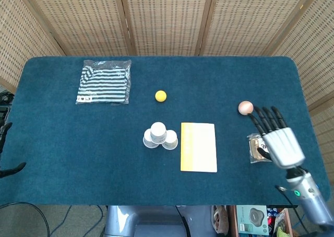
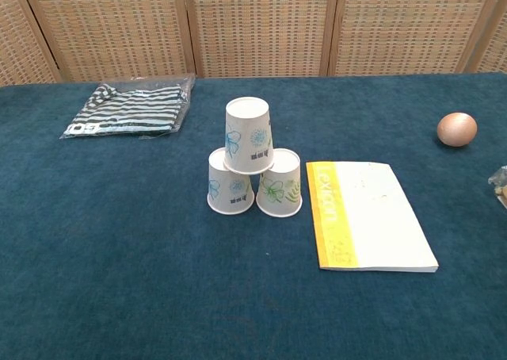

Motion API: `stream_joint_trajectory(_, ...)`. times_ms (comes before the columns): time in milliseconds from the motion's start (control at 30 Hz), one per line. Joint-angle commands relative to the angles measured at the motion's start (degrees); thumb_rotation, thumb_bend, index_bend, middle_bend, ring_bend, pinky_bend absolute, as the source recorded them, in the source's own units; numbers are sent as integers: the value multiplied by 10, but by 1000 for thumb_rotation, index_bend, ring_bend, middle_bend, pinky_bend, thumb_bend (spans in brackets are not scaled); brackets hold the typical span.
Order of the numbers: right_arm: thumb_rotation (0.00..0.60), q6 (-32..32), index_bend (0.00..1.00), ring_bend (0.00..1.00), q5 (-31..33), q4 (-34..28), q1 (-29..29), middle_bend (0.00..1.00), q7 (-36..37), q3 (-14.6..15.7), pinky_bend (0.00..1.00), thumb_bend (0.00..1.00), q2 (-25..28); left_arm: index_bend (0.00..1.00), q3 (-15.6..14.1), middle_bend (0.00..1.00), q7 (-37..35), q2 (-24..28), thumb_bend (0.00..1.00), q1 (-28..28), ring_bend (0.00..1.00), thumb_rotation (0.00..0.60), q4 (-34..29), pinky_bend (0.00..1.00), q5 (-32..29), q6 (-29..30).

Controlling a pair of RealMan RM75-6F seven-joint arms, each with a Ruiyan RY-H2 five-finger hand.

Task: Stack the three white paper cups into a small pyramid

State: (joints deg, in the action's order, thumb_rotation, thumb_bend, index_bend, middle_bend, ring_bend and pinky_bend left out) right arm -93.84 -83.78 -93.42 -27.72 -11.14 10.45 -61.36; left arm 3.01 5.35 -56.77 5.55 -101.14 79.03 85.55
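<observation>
Three white paper cups with floral prints stand upside down as a small pyramid at the table's middle. The top cup [image 2: 248,135] rests on the lower left cup [image 2: 230,182] and the lower right cup [image 2: 280,184]. From the head view the stack [image 1: 159,134] shows as three round bases. My right hand [image 1: 276,138] is far off at the right edge of the table, fingers spread, holding nothing, and does not show in the chest view. My left hand shows only in part, at the left edge of the head view.
A yellow and white booklet [image 2: 366,214] lies just right of the cups. A striped shirt in a bag [image 1: 104,81] lies at the back left, a yellow ball [image 1: 160,95] behind the cups, an egg [image 2: 457,129] and a wrapped snack [image 1: 260,147] at the right.
</observation>
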Motion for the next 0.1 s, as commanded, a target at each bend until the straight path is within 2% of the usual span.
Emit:
stream_joint_trajectory(33, 600, -77, 1, 0, -17, 76, 106, 0, 99, 18, 0, 15, -28, 0, -7, 0, -5, -7, 106, -13, 0, 600, 10, 0, 13, 15)
stream_joint_trajectory(100, 600, -93, 0, 0, -16, 89, 134, 0, 122, 13, 0, 0, -37, 0, -10, 0, -12, -7, 106, -18, 0, 600, 14, 0, 18, 21)
